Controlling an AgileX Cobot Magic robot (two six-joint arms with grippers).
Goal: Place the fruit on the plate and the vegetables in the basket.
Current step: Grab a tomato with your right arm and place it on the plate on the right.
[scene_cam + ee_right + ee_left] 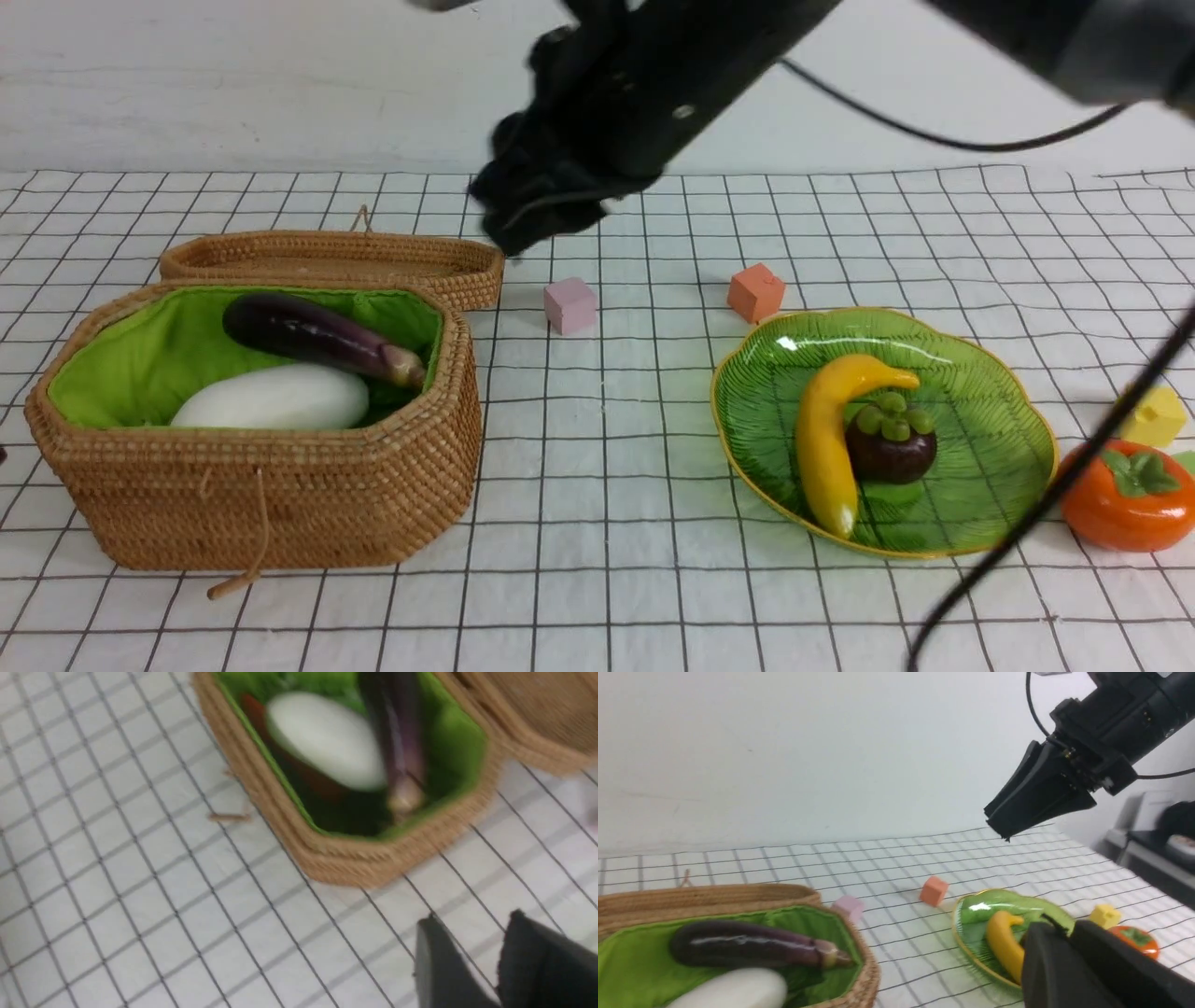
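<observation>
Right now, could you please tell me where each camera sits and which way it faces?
Front: between the arms, looking forward over basket and plate; right end effector reaches in from the top.
Left wrist: on the left arm, facing across the basket toward the plate; left end effector in the foreground, right end effector beyond.
Right wrist: looking down on the basket; own fingers show.
All three share the basket's eggplant and radish.

Robot lab bench, grid-lined white cloth (597,467), bare white wall (233,75), dangling black cable (934,135).
</observation>
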